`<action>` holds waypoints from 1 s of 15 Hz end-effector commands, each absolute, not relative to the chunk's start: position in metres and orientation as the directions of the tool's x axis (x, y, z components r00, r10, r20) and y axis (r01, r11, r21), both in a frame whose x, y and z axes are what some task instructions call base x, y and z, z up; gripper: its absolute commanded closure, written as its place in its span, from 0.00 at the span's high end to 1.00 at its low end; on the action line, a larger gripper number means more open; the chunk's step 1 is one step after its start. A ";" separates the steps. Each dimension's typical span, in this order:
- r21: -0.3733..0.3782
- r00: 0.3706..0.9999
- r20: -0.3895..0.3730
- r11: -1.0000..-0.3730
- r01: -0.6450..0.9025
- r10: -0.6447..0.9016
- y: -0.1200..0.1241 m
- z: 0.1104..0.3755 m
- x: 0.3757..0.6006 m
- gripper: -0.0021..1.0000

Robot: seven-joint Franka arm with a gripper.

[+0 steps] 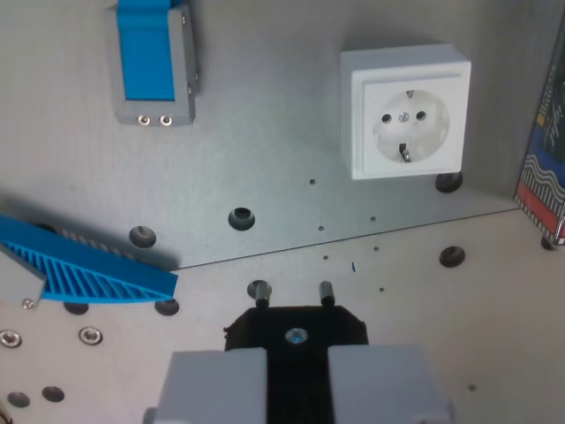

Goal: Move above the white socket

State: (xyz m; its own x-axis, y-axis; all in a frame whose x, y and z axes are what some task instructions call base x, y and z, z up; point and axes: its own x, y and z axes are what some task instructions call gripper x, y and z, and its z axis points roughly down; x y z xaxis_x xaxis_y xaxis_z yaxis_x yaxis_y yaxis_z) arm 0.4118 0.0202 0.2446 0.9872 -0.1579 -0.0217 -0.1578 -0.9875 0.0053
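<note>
The white socket (406, 110) lies flat on the grey metal plate (265, 159) in the wrist view's upper right. It is a square frame with a round recess, two pin holes and a metal earth clip. My gripper (297, 367) sits at the bottom centre, well below and to the left of the socket. Its two grey fingers (216, 384) are shut on a black plug (297, 329). The plug's two metal pins (325, 290) point toward the top of the view.
A blue and grey block (154, 62) with two screws sits at the top left. A blue ribbed wedge (88, 269) lies at the left edge. A dark patterned box (546, 159) stands at the right edge. Several round holes dot the plate.
</note>
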 end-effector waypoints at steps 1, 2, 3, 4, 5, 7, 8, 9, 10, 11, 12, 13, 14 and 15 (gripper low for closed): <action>-0.008 0.990 0.057 -0.991 -0.131 -0.131 0.010 0.228 0.411 0.00; -0.008 0.990 0.057 -0.992 -0.130 -0.130 0.008 0.224 0.410 0.00; -0.008 0.990 0.058 -0.992 -0.127 -0.128 0.006 0.220 0.410 0.00; -0.007 0.991 0.055 -0.992 -0.125 -0.125 0.004 0.216 0.410 0.00; -0.006 0.991 0.055 -0.993 -0.122 -0.122 0.002 0.212 0.410 0.00; -0.005 0.991 0.056 -0.993 -0.120 -0.120 -0.002 0.203 0.409 0.00; -0.004 0.991 0.058 -0.993 -0.119 -0.119 -0.004 0.198 0.409 0.00; -0.003 0.991 0.061 -0.993 -0.117 -0.117 -0.006 0.193 0.408 0.00; -0.003 0.991 0.064 -0.993 -0.116 -0.116 -0.009 0.188 0.408 0.00; -0.002 0.991 0.068 -0.993 -0.116 -0.116 -0.011 0.183 0.407 0.00; -0.003 0.991 0.074 -0.993 -0.116 -0.115 -0.013 0.178 0.406 0.00; -0.004 0.991 0.073 -0.993 -0.115 -0.115 -0.016 0.173 0.406 0.00; -0.002 0.991 0.071 -0.993 -0.117 -0.117 -0.018 0.168 0.405 0.00; -0.001 0.991 0.068 -0.993 -0.116 -0.115 -0.020 0.164 0.405 0.00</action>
